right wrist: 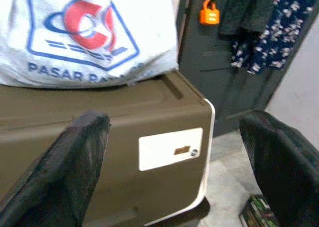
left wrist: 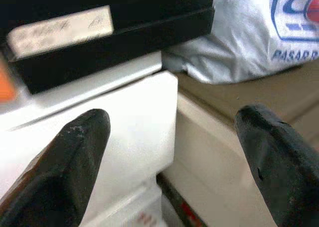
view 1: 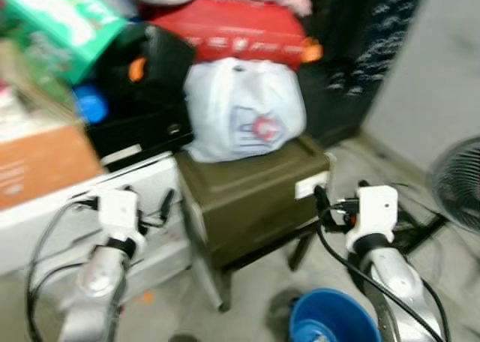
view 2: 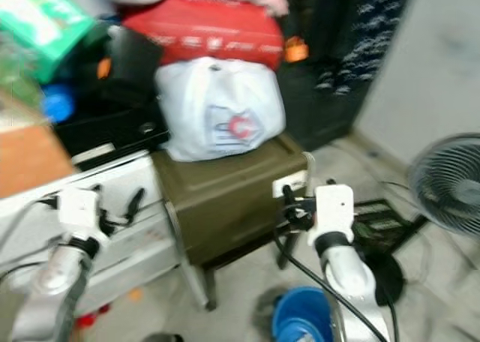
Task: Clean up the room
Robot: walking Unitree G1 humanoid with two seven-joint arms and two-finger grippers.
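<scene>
Ahead of right pincer [right wrist: 174, 172], spread: olive box [right wrist: 99, 137], seemingly untouched.

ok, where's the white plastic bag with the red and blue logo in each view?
Left eye: white plastic bag at centre, sitting on the olive-brown box.
Right eye: upper centre, on the same box.
Left wrist: top corner, beside the black case.
Right wrist: top, resting on the box lid.
Shared landmark: the olive-brown box.
</scene>
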